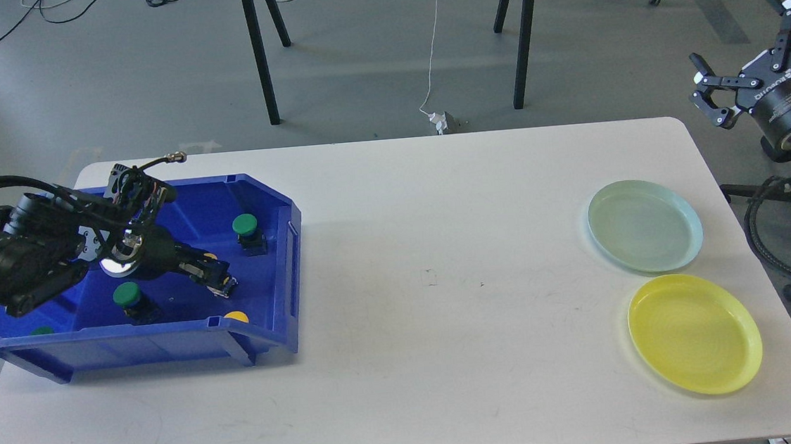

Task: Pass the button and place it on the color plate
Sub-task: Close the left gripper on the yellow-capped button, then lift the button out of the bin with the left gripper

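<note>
Worktop [406, 362] first, white, closest to me and the biggest thing here, carrying everything. Blue bin [164, 335] sits at its 9 o'clock edge, open front facing the middle, so I can reach in low without clearing a tall wall. Buttons are all still inside it. My left arm comes in from 9 o'clock and dips into the bin; the left end effector [220, 278] is down near the bin floor, roughly centre of the bin. It's dark and seen from the side, nearly closed, but I cannot tell whether it has anything.

Two plates wait at 3 o'clock, well apart from the bin: pale green plate [688, 216] farther out, yellow plate [742, 322] nearer me, just beside each other, both bare. My guess is that spacing is why a handover is needed, left arm picks, right arm places. Right end effector [752, 46] hangs off the worktop's 2 o'clock corner, raised, fingers spread wide, holding nothing, parked ready to receive.

Buttons, smallest: green button [245, 225] upright at the bin's 2 o'clock, another green button [126, 295] at about 7 o'clock of the end effector, a yellow button [236, 317] half hidden behind the front lip at 5 o'clock. A green sliver shows at the bin's 8 o'clock corner, likely another cap.

Judgement: pick stage, nothing passed yet. Colour should decide the plate, green to green, yellow to yellow.
</note>
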You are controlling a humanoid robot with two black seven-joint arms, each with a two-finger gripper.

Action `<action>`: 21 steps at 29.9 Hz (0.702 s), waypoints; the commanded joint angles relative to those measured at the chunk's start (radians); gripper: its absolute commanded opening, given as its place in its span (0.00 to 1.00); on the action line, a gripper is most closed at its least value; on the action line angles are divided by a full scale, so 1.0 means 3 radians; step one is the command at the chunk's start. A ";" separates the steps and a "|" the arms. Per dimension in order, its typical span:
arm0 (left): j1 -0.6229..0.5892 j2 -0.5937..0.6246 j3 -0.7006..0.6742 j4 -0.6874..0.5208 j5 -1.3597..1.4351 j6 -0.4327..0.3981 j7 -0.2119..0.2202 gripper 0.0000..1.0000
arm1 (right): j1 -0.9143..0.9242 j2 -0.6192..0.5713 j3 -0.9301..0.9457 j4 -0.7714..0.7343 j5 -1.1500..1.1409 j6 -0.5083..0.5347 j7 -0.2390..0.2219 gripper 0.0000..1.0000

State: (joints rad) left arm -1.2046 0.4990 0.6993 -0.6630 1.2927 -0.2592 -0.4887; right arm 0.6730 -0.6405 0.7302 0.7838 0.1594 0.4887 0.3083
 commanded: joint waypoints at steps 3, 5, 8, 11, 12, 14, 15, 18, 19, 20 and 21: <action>-0.0024 0.0090 -0.0030 -0.0060 -0.0029 -0.0005 0.0000 0.06 | -0.0009 -0.0013 0.0000 0.0000 0.0006 0.0000 0.0000 1.00; -0.0029 0.0223 -0.0142 -0.0111 -0.0019 -0.0021 0.0000 0.05 | -0.0009 -0.0013 0.0000 0.0000 0.0006 0.0000 0.0000 1.00; -0.0105 0.0605 -0.0570 -0.0534 -0.0019 -0.0067 0.0000 0.04 | -0.0009 -0.0013 0.0025 0.0000 0.0026 0.0000 -0.0010 1.00; -0.0269 0.1203 -0.1295 -0.1244 -0.0045 -0.0352 0.0000 0.05 | -0.0014 -0.0028 0.0234 -0.0071 0.0113 0.0000 -0.0020 1.00; -0.0264 0.1372 -0.1556 -0.1474 -0.0110 -0.0475 0.0000 0.05 | -0.0009 -0.0008 0.0265 -0.0142 0.0113 0.0000 -0.0020 1.00; -0.0209 0.1613 -0.2058 -0.1904 -0.0467 -0.0649 0.0000 0.06 | 0.0022 -0.0008 0.0240 -0.0149 0.0113 0.0000 -0.0020 1.00; -0.0127 0.1670 -0.2232 -0.2073 -0.0773 -0.0685 0.0000 0.07 | 0.0012 -0.0038 0.0230 -0.0057 0.0113 0.0000 -0.0015 1.00; 0.0032 0.1655 -0.2560 -0.2254 -0.1540 -0.0726 0.0000 0.07 | -0.0034 -0.0089 0.0189 0.0474 0.0037 0.0000 0.0000 1.00; 0.0047 0.1594 -0.2632 -0.2264 -0.1715 -0.0726 0.0000 0.07 | -0.0070 -0.0130 0.0164 0.0648 -0.0040 0.0000 0.0005 1.00; 0.0068 0.1477 -0.2668 -0.2274 -0.1879 -0.0726 0.0000 0.07 | -0.0095 -0.0181 0.0133 0.0832 -0.0182 0.0000 0.0020 1.00; 0.0103 0.1334 -0.2689 -0.2279 -0.2002 -0.0711 0.0000 0.07 | -0.0096 -0.0212 0.0123 0.1016 -0.0361 0.0000 0.0041 1.00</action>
State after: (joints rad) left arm -1.1991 0.9791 -0.0659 -1.3298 0.8340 -0.4731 -0.4883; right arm 0.6572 -0.6752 0.7827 0.9467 0.1491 0.4887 0.3090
